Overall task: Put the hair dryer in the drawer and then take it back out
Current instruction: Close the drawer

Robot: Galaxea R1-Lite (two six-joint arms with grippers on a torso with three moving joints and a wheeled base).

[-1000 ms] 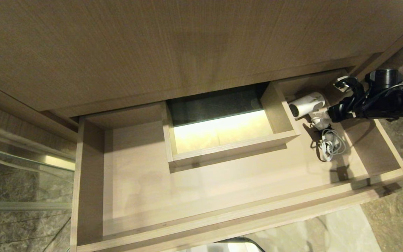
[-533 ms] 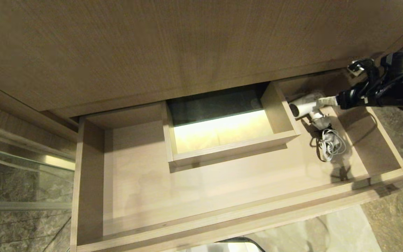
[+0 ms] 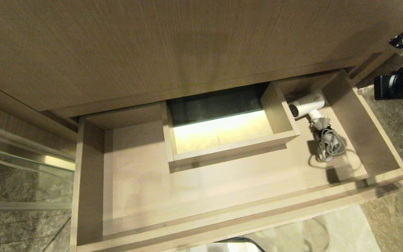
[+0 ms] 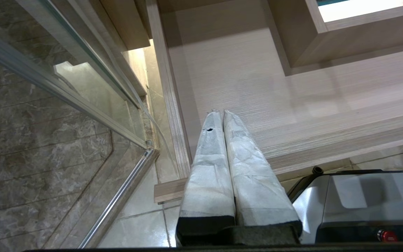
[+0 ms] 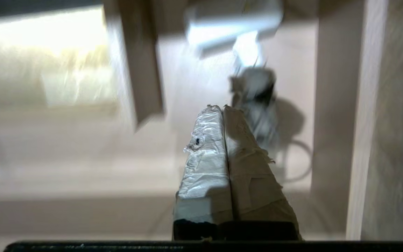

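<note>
Hair dryer [image 3: 306, 104] lies free on the drawer [image 3: 222, 196] floor at upper right of the head view, grille end toward the boxed cutout [image 3: 226, 147], bundled cord [image 3: 328, 144] just below it. Right gripper [image 5: 223, 108] closed on nothing, its arm [image 3: 399, 84] at the far right edge outside the drawer wall. Left gripper [image 4: 221, 112] also closed and empty, over the drawer's front left corner beside a glass panel [image 4: 93, 87].

We see the open drawer [image 3: 93, 175], its wood floor bare but for the dryer [image 3: 306, 104] lying at its back right, cord [image 3: 328, 145] bundled just beside it.
</note>
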